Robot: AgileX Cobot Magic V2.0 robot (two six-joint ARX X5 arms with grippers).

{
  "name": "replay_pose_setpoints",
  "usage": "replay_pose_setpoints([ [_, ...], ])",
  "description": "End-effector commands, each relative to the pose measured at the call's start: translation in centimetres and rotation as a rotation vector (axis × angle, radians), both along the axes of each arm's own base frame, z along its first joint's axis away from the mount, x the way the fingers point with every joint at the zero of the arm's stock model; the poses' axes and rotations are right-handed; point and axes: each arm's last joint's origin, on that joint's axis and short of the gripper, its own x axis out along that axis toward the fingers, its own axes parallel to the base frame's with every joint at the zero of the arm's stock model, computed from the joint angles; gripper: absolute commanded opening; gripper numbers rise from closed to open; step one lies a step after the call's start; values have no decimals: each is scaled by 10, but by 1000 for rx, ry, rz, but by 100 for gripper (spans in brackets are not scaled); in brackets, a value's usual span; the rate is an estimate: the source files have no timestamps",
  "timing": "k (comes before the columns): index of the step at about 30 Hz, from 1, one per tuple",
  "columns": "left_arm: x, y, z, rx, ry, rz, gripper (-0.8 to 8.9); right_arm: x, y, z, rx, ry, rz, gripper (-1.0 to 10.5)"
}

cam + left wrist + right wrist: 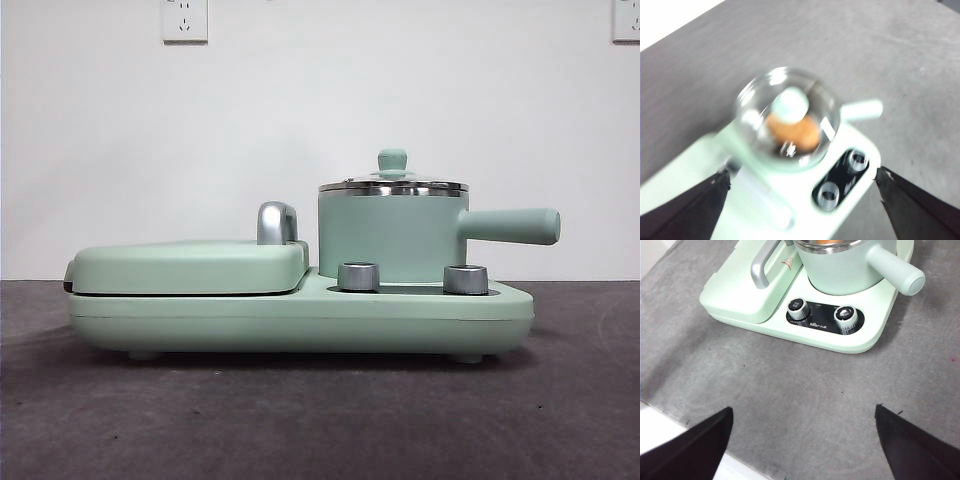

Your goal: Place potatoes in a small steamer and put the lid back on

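The small mint-green steamer point(390, 238) stands on the right of the cooker base, its straight side handle point(510, 226) pointing right. The glass lid point(393, 182) with its green knob point(392, 160) sits on the steamer's steel rim. In the left wrist view the orange-brown potato point(796, 132) lies inside the steamer under the lid point(790, 112). My left gripper point(802, 200) is open and empty, high above the steamer. My right gripper point(802, 440) is open and empty over the grey table in front of the cooker; the steamer point(837, 267) shows beyond it.
The mint-green cooker base point(300, 320) has a flat griddle cover point(190, 265) with a chrome handle point(277, 222) on its left, and two silver dials point(359, 276) point(465, 279) at the front. A grey table point(320, 420) and white wall with sockets point(185, 20) surround it.
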Motion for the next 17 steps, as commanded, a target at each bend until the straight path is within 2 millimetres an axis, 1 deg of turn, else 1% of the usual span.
replay_pose_setpoints([
  [1, -19, 21, 6, -25, 10, 49, 468, 0, 0, 3, 10, -8, 4, 451],
  [2, -33, 33, 5, -28, 11, 64, 468, 0, 0, 3, 8, -10, 6, 451],
  [3, -48, 45, -1, -24, 17, 76, 468, 0, 1, 3, 0, -18, 12, 451],
  [6, -76, 64, -20, -13, 36, 90, 468, 0, 1, 3, -11, -30, 22, 451],
  [11, -121, 89, -67, -26, 53, 109, 468, 1, 1, 4, -12, -54, 31, 451],
  [14, -141, 100, -100, -61, 66, 133, 467, 3, 2, 7, 8, -82, 35, 451],
  [17, -157, 108, -131, -106, 88, 173, 463, 4, 3, 10, 34, -110, 48, 451],
])
